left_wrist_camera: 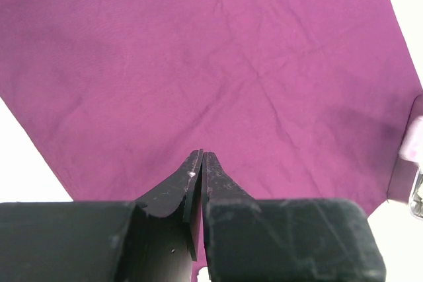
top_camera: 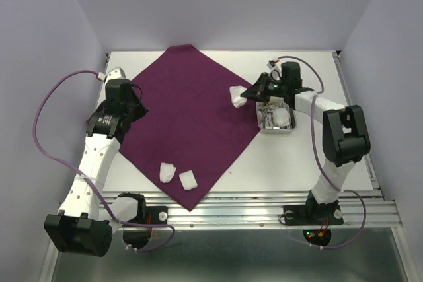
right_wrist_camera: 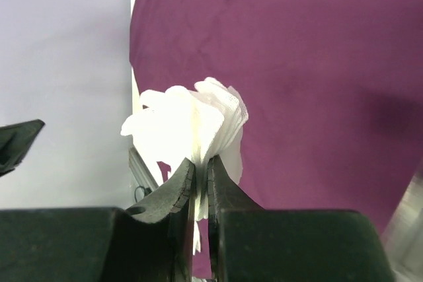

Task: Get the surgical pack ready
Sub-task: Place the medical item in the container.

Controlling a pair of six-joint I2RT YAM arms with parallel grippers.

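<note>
The surgical pack point(top_camera: 192, 117) is a large maroon cloth spread like a diamond across the table point(top_camera: 297, 163); it fills the left wrist view point(left_wrist_camera: 198, 64) and the right wrist view point(right_wrist_camera: 297, 64). My right gripper point(top_camera: 248, 95) hangs over the cloth's right edge, shut on a white gauze pad point(top_camera: 236, 96) that fans out above its fingertips point(right_wrist_camera: 184, 127). Above the cloth's left corner my left gripper point(top_camera: 137, 97) is shut, and nothing sits between its fingers point(left_wrist_camera: 202, 154). Two more gauze pads point(top_camera: 167, 172) point(top_camera: 189, 179) lie on the cloth's near corner.
A small shiny steel tray point(top_camera: 291, 127) stands on the white table just right of the cloth, below the right wrist, with white gauze point(top_camera: 283, 115) inside it. Purple cables loop off both arms. A metal rail point(top_camera: 264, 211) runs along the near edge.
</note>
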